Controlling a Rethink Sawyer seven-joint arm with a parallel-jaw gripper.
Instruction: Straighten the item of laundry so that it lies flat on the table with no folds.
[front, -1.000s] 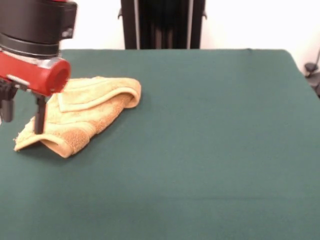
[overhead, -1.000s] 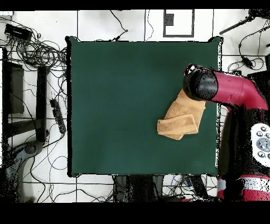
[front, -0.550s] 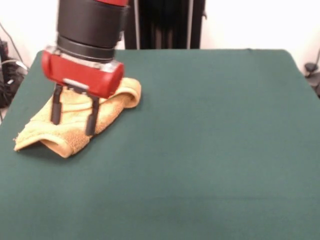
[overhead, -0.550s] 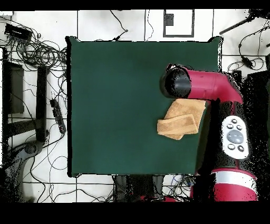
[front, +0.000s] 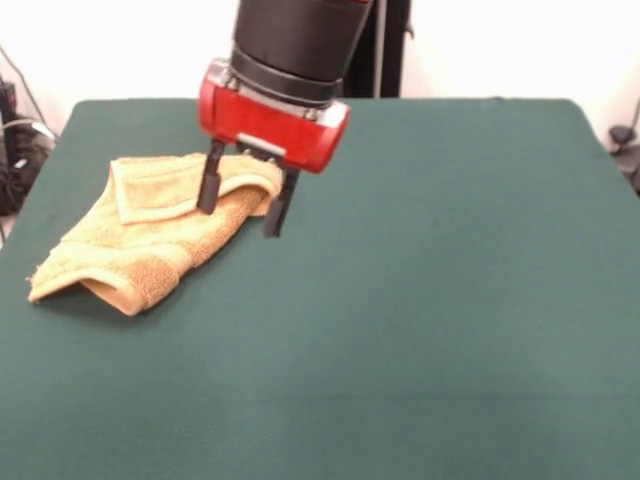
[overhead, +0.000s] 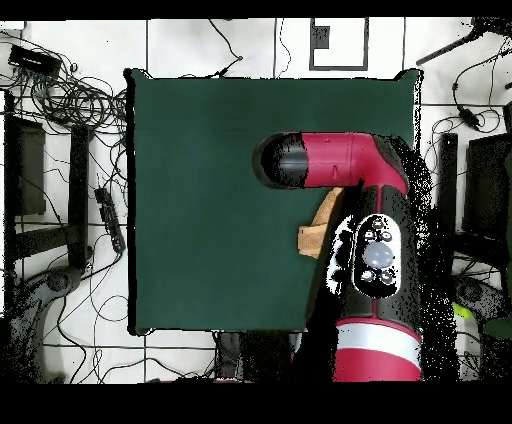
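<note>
1. Front view: we see the orange-tan towel lying crumpled on the left part of the dark green table, well short of flat.
2. One end of the towel is doubled back over the rest, so that a folded flap with a woven band sits on top at the upper left.
3. At the lower left, the towel's near edge curls under into a rolled lip, and a thin corner trails out toward the table's left edge.
4. We find the gripper at the towel's right end, hanging from the red and black arm that comes down from above.
5. Its two dark fingers stand well apart, the jaws spread wide with nothing between them.
6. One finger shows in front of the towel's rounded right fold; the other shows against bare green cloth just beside that fold. Neither tip touches cloth or table.
7. Overhead view: we see the arm stretched across the right half of the table, hiding most of the towel; only a tan sliver shows at the arm's edge, near the table's right side.
8. Cables lie tangled on the floor beside the table.
</note>
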